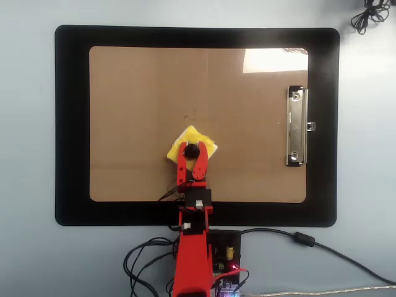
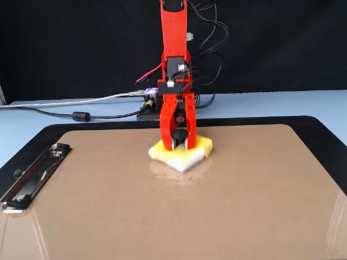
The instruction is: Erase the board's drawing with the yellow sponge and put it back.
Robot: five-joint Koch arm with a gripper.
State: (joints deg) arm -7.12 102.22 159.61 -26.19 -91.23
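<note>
My gripper (image 2: 179,145) covers the near half of the yellow sponge (image 1: 198,140) in the overhead view. The knob is mostly hidden between my jaws in the fixed view. The drawing (image 1: 185,117) is only faint specks near the board's (image 1: 142,93) centre, too small to read. The fixed view cuts off the board's near edge. My base is cut off at the overhead view's bottom edge.
</note>
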